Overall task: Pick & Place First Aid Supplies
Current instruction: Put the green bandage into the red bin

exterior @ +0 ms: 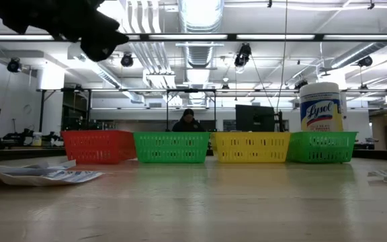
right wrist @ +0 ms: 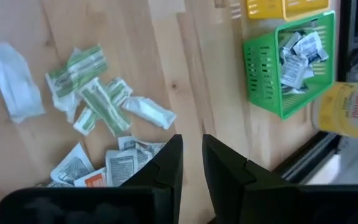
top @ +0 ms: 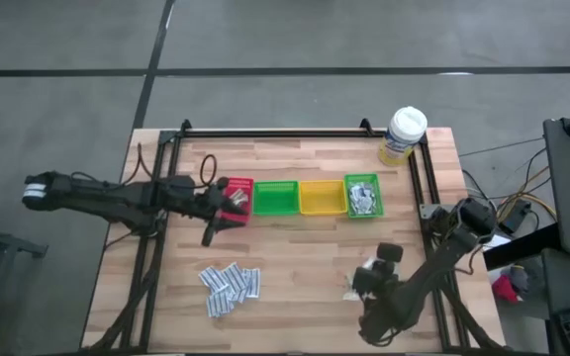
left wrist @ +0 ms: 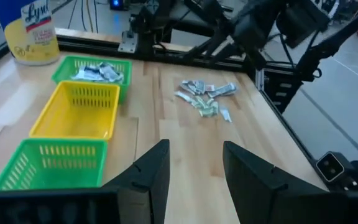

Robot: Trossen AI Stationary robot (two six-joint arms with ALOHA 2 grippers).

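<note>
- Over the red bin [top: 237,197] hangs the left claw [top: 228,210], fingers part open and holding nothing; its wrist view looks along the bin row with bare table [left wrist: 185,143] between its fingers.
- Far from that claw, near the right arm, a loose heap of small packets [left wrist: 202,96] lies on the wood; a second, white-blue pile [top: 231,282] sits on the table just in front of the left claw.
- Right claw [right wrist: 191,163] hovers directly above the heap [right wrist: 98,106], fingers a narrow gap apart and empty; pale green sachets and printed white ones lie just ahead of its tips.
- Beyond the right claw, the end green bin [right wrist: 291,62] already holds grey-silver packets, with the wipes tub [top: 404,133] beside it.
- Judged step: picking 1 packet. Best to lower onto a packet at the heap's edge, such as the white one [right wrist: 149,112] lying apart, so only 1 comes up.
- Flat sachets probably slip; close on an edge, not the flat face.
</note>
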